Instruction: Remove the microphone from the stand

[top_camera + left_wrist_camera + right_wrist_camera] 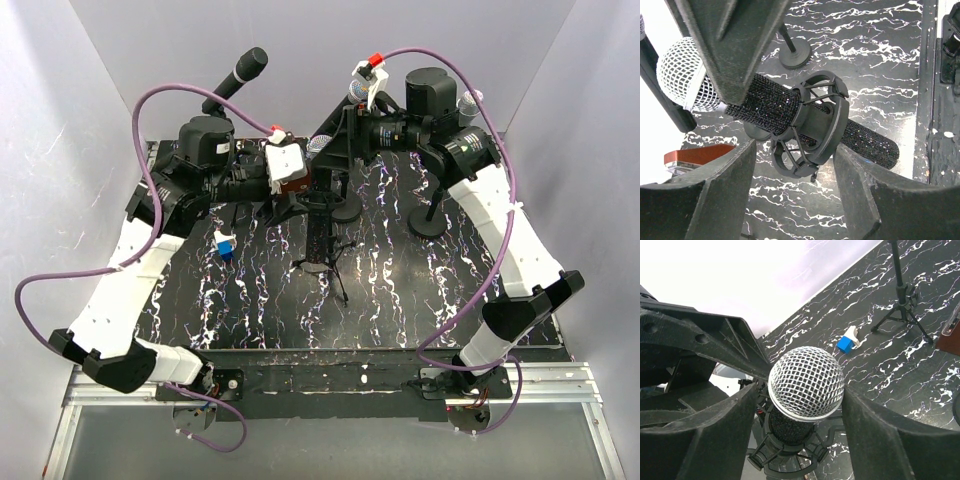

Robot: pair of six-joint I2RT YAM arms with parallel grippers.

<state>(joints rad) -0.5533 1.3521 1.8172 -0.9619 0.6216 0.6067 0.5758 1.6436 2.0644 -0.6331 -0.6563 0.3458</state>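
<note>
1. Straddling the cradle (816,131) that clasps the microphone (765,107), the left claw (795,150) stands spread, with 1 of its 2 fingers (715,200) on each side of the ring.
2. A strip of table (875,55) shows between the cradle and the finger on the head's side. The other finger overlaps the ring's edge, and I cannot tell whether it touches there.
3. The microphone's glittery black body runs through the cradle and across the gap of the left claw. Its mesh head (682,75) lies out past 1 finger and its tail pokes out past the other.
4. The right claw (802,390) is spread wide with the mesh head between its 2 fingers (900,440).
5. Both inner edges meet the head's outline. I cannot tell whether they press on it or only frame it.
6. Just under the right claw, the body sits down in the cradle, so the microphone is not lifted out.
7. Beyond the right claw's tips, a small blue and white block (845,342) lies on the marbled black table, with the tripod stand (902,302) further off to 1 side.
8. Beyond the left claw's tips sits a round black base (795,52).
9. A reddish-brown box (695,155) lies just outside the finger on the head's side.
</note>
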